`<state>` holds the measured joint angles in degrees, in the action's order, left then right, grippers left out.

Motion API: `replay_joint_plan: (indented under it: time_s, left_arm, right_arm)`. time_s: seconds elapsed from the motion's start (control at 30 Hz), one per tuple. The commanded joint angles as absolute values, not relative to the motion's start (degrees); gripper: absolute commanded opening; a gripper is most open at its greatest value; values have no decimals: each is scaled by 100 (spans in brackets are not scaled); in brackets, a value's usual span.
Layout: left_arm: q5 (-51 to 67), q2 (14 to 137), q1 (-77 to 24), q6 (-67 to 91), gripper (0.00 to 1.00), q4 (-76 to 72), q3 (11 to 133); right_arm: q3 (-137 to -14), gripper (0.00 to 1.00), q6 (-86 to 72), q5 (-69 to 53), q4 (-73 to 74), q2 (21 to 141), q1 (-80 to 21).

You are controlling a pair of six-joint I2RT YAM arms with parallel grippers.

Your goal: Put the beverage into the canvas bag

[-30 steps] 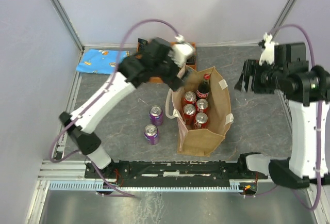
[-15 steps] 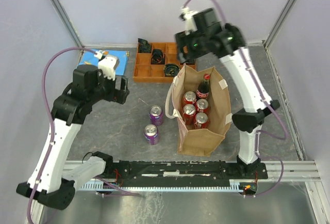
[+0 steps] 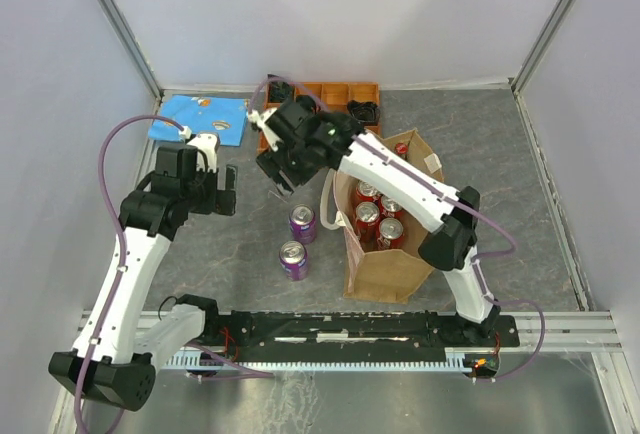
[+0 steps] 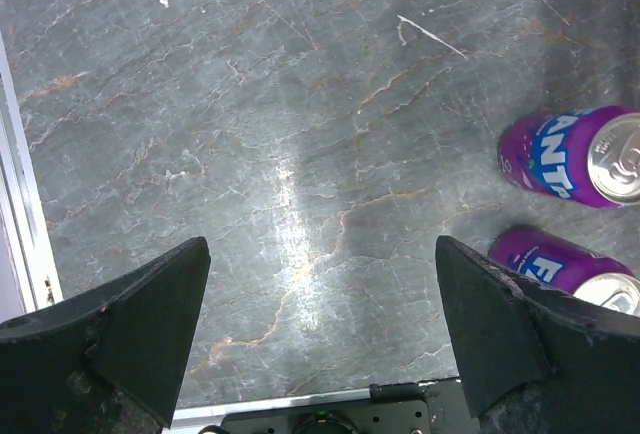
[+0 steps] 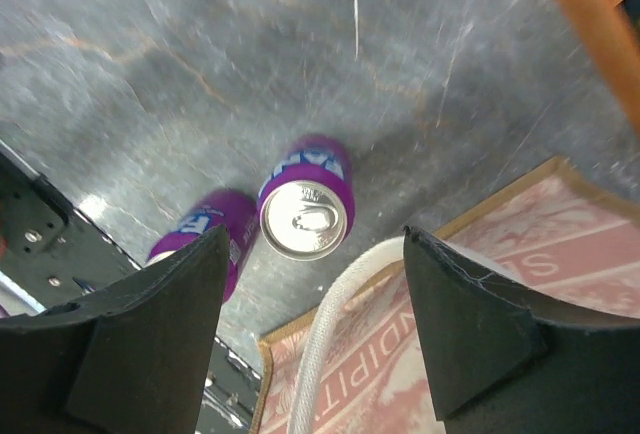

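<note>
The tan canvas bag (image 3: 392,272) stands upright right of centre, with several red cans (image 3: 367,216) inside; its red-lettered side and white handle (image 5: 340,324) show in the right wrist view. Two purple cans stand left of the bag, one (image 3: 303,222) farther, one (image 3: 292,259) nearer. They also show in the right wrist view (image 5: 305,206) and the left wrist view (image 4: 585,157). My right gripper (image 3: 283,169) is open and empty above the floor, just left of the bag and above the farther can. My left gripper (image 3: 222,189) is open and empty, left of the cans.
An orange compartment tray (image 3: 345,92) with dark parts lies at the back, partly behind the right arm. A blue patterned cloth (image 3: 200,117) lies at the back left. The black base rail (image 3: 330,329) runs along the near edge.
My right arm has swung from right of the bag down and left to beside the bag, over the purple cans. My left arm has shifted well left, nearer and lower.
</note>
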<state>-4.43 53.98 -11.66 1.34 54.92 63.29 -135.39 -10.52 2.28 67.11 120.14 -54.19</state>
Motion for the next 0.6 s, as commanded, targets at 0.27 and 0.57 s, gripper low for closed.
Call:
replay_joint_plan:
  time_s: [0.27, 0.57]
  left_arm:
    - [80, 5656, -642, 673, 99, 5098, 6337]
    - [378, 5689, -508, 684, 99, 5070, 6302]
  right_arm:
    - [-11729, 81, -1697, 446, 5800, 12187, -5515]
    - [-11624, 81, -1860, 146, 5738, 12266, -5515]
